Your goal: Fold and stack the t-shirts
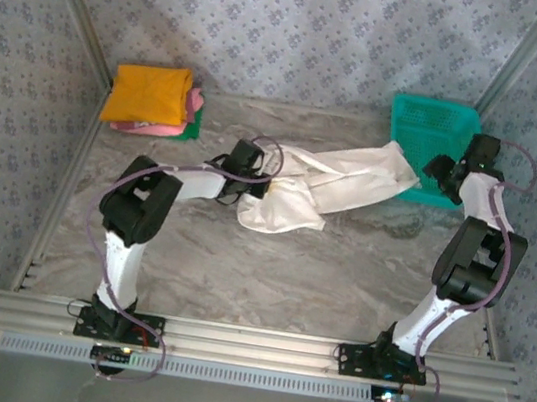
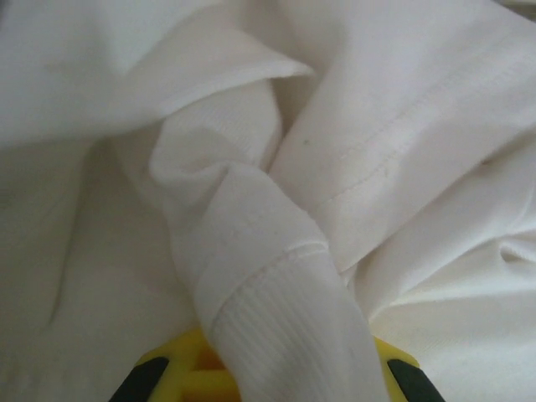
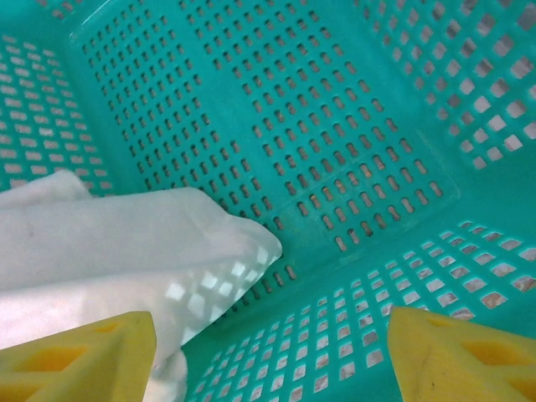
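I'm pinching a bunch of the white t-shirt (image 1: 353,178) in the left end effector (image 2: 276,381); the right end effector (image 3: 272,356) is hanging released inside the basket (image 3: 335,126), where trailing cloth is risking a snag.

t-shirt (image 1: 322,184): plain white | stacked shirts (image 1: 147,97): orange, pink, green | basket (image 1: 438,115): teal, perforated grid | table (image 1: 268,272): grey marble veining | walls (image 1: 305,25): blue-grey floral print

White t-shirt (image 1: 322,184) lies crumpled; orange-topped folded shirts (image 1: 148,94) stacked.
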